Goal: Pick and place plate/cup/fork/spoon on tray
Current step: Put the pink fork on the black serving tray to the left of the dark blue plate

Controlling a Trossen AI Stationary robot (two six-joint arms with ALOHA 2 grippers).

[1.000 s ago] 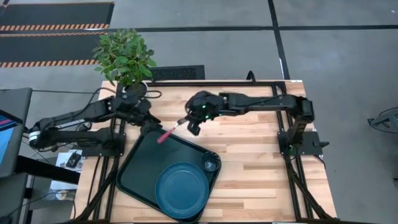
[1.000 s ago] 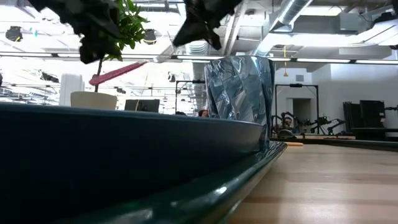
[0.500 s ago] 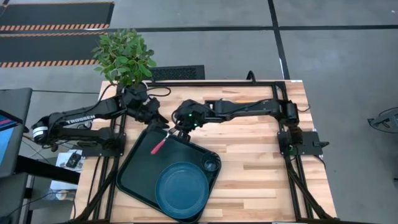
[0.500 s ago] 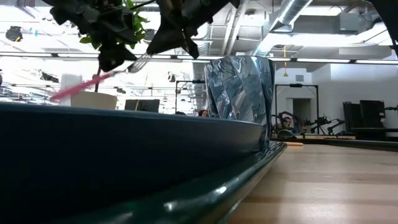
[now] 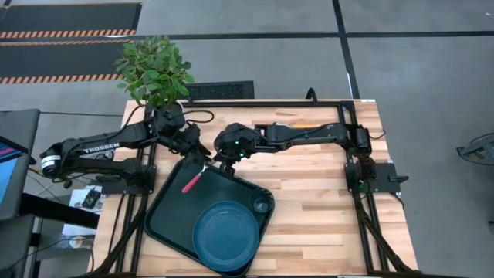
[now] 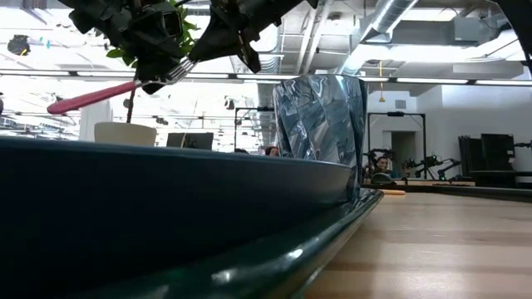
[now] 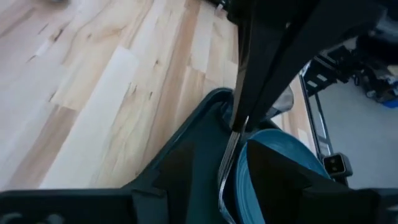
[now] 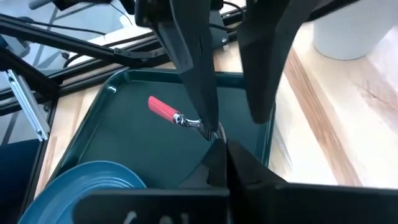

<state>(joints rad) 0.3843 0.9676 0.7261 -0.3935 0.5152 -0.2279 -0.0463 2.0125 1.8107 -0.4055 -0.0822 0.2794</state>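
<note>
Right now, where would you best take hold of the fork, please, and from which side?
Probably mid-handle. The fork hangs tilted above the tray, its tines crowded between the right gripper and the left gripper, while the pink-red handle juts free. Come from the handle's end, closing across its slim width.

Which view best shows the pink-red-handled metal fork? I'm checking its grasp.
The right wrist view: the pink-red-handled metal fork hangs by its tines from the right hand, above the dark-green rectangular tray. High view shows it small; low view side-on.
</note>
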